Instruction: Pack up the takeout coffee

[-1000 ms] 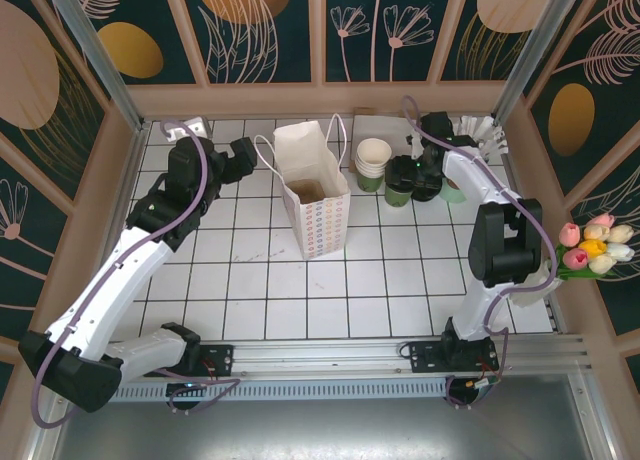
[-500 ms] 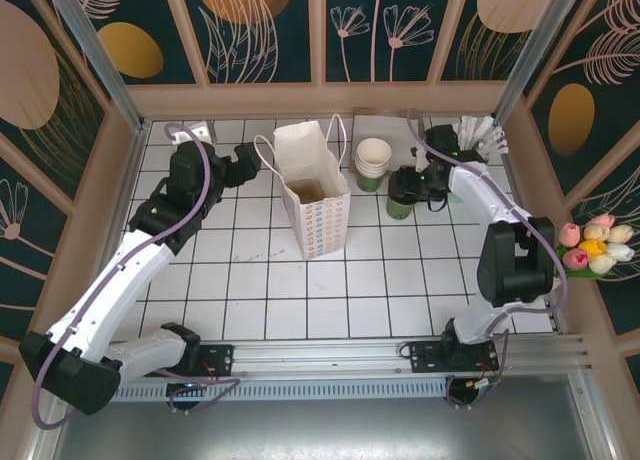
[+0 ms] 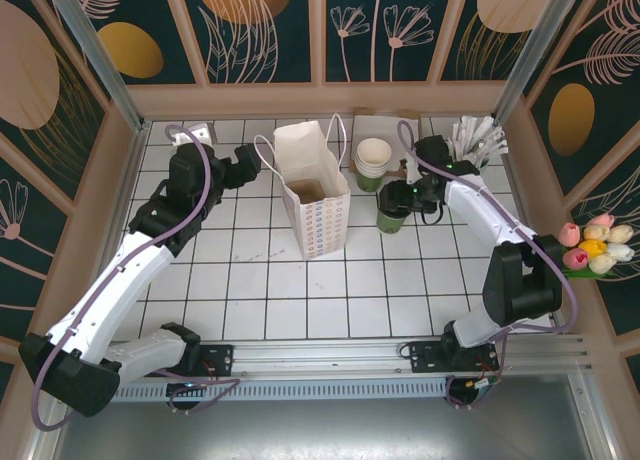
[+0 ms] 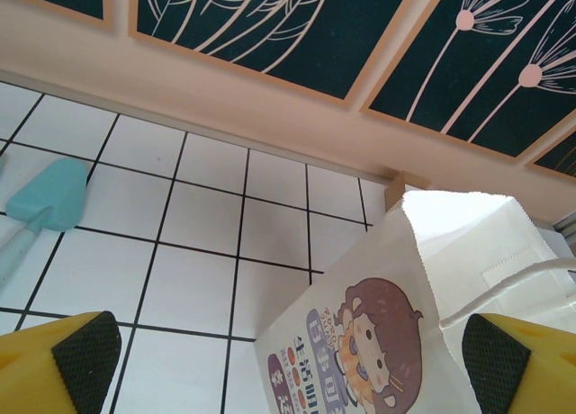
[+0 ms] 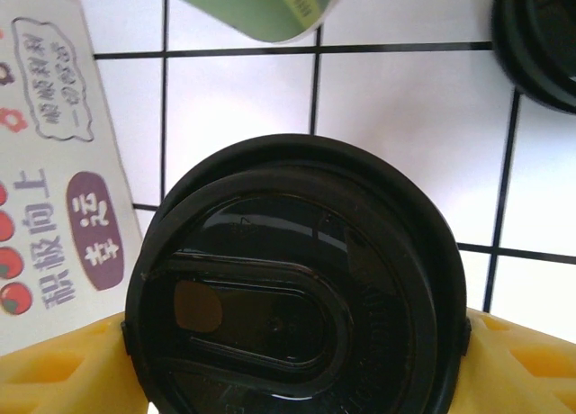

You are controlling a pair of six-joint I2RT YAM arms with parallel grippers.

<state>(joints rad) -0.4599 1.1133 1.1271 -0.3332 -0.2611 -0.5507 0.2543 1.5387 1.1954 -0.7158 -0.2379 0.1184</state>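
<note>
The right tool is clamped on the coffee, one yellow finger pressed against each side of its black lid. From above, the coffee sits just to the right of the bag, in front of the stack of cups. I can't tell whether its base is on the table or slightly off it. In the right wrist view the lid nearly touches the bag's printed side. A loose lid lies off to the far right, apart from the coffee.

The bag stands upright near the middle of the back half of the table, mouth open, handles up.

The left tool hangs at the bag's left side, jaws spread wide and holding nothing. In its own wrist view the bag's top edge rises between the two fingertips, nearer the right one. A teal spoon-shaped thing lies on the tiles to the left.
</note>
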